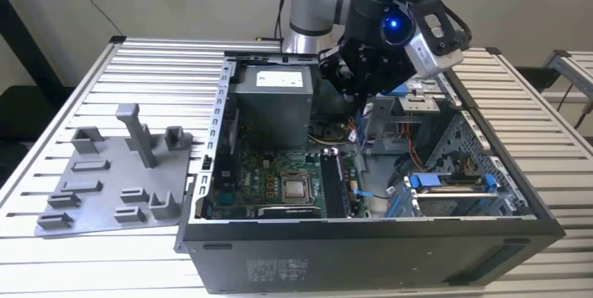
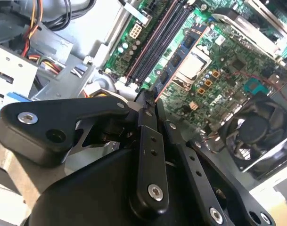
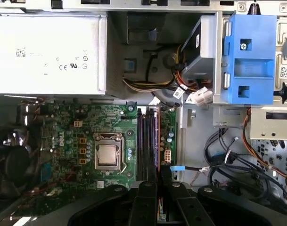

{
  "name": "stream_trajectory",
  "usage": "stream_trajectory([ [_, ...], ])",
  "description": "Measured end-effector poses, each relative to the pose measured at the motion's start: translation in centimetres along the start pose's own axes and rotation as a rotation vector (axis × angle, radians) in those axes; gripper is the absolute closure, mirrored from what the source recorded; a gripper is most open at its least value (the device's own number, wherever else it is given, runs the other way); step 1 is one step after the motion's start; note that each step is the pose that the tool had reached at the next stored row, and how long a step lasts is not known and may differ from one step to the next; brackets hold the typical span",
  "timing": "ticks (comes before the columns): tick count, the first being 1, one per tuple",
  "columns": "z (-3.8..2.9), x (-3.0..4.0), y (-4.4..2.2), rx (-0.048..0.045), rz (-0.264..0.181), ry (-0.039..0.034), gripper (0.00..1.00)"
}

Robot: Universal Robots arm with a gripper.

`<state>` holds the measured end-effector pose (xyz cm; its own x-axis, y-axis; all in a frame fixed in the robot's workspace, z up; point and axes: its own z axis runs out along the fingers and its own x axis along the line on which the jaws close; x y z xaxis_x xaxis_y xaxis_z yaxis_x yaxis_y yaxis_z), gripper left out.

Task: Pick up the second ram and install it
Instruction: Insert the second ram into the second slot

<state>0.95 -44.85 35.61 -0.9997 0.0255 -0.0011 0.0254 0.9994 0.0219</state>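
My gripper (image 1: 357, 96) hangs inside the open computer case, above the green motherboard (image 1: 269, 173). In both wrist views its black fingers (image 2: 144, 106) are pressed together on the second ram (image 2: 175, 60), a thin dark stick with a row of small chips and a reddish edge. In the first wrist view the ram (image 3: 158, 141) shows edge-on, running along the far side of the long black memory slots (image 3: 144, 141), with the gripper (image 3: 158, 178) at its near end. The stick stays above the board, lined up lengthwise with the slots (image 2: 152, 47).
A grey holder tray (image 1: 93, 194) lies on the slatted table at the exterior view's left. In the case are the grey power supply (image 3: 44, 54), a blue drive bracket (image 3: 249, 56), loose cables (image 3: 228, 160), the processor socket (image 3: 108, 155) and a black fan (image 2: 256, 136).
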Motion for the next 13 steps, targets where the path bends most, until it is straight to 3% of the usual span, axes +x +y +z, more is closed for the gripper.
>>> stream_trajectory([
  [13,0.07,0.00,0.00,0.0002,0.139,-0.0031,0.86],
])
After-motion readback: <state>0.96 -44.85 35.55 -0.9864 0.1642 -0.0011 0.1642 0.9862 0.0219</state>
